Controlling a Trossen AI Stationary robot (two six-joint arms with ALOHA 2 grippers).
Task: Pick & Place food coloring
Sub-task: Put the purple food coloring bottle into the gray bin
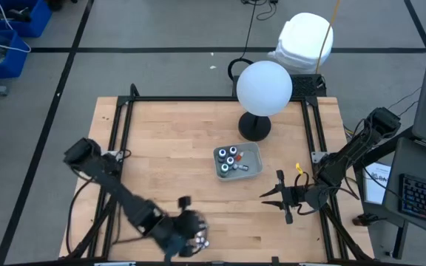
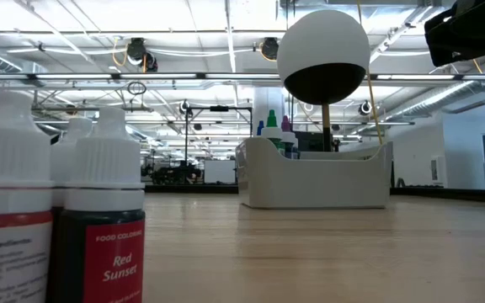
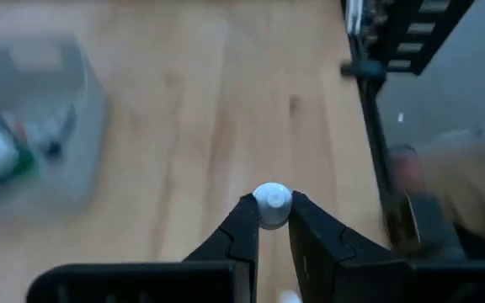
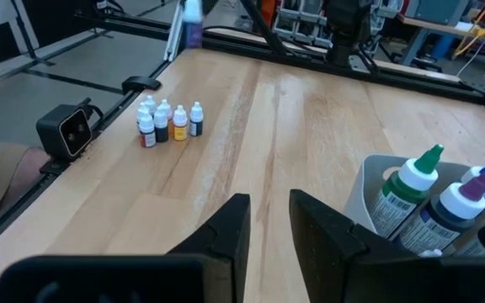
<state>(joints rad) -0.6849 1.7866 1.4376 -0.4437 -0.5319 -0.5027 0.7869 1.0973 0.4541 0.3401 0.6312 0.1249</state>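
The pale wooden table [image 1: 168, 162] carries a clear grey rectangular tray [image 1: 251, 151] of small bottles near its middle. The left gripper [image 3: 272, 220] sits at the near edge, its fingers closed on a white-capped food coloring bottle [image 3: 272, 202]. The right gripper [image 4: 268, 220] waits beside the tray, fingers narrowly apart and empty. A cluster of little bottles [image 4: 167, 122] stands at that near edge.

I work in a big lab room – long ceiling lights [image 2: 183, 25] above, a grey floor [image 1: 161, 29] with blue bins [image 1: 6, 33], a keyboard [image 1: 425, 198] by my table [image 1: 168, 162].
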